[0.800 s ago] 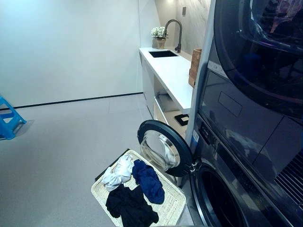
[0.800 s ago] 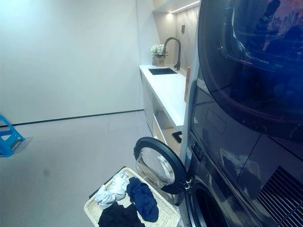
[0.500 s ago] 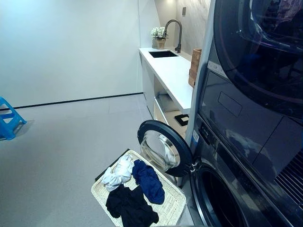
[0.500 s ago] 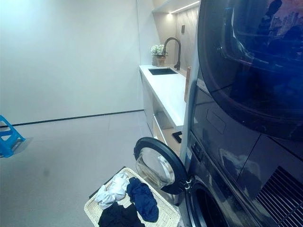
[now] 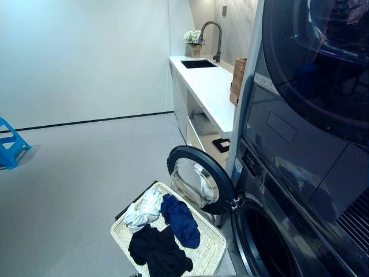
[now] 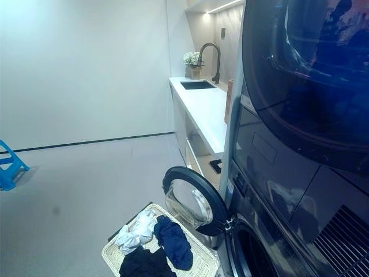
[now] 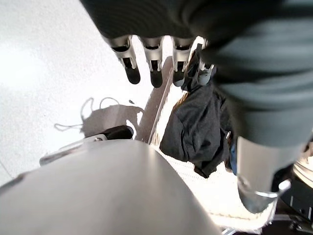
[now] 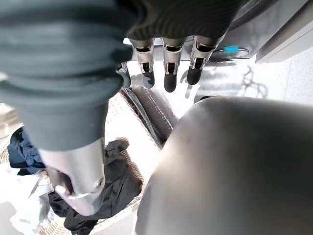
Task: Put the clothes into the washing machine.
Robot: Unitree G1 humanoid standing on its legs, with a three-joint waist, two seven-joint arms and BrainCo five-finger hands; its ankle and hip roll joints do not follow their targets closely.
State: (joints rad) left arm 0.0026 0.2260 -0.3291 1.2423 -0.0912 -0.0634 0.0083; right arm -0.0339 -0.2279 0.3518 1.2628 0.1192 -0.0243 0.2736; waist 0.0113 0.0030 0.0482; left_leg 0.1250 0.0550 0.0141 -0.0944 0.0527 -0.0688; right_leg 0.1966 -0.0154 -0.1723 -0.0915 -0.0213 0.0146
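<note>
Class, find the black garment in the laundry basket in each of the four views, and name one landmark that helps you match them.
Left eye view: black garment at the near end of the white basket.
Right eye view: at the bottom edge, partly cut off.
Left wrist view: past the left hand, in the basket.
Right wrist view: beyond the right hand, in the basket.
Shared landmark: the basket's woven rim.

One wicker basket [image 5: 209, 255] sits on a dark stand just beside one washing machine [image 5: 271, 242], whose single round door [image 5: 199, 180] stands open. In the basket lie three garments: one white [image 5: 142, 210], one blue [image 5: 181, 221], one black [image 5: 158, 251]. Well beyond the basket, one blue stool [image 5: 10, 145].
</note>
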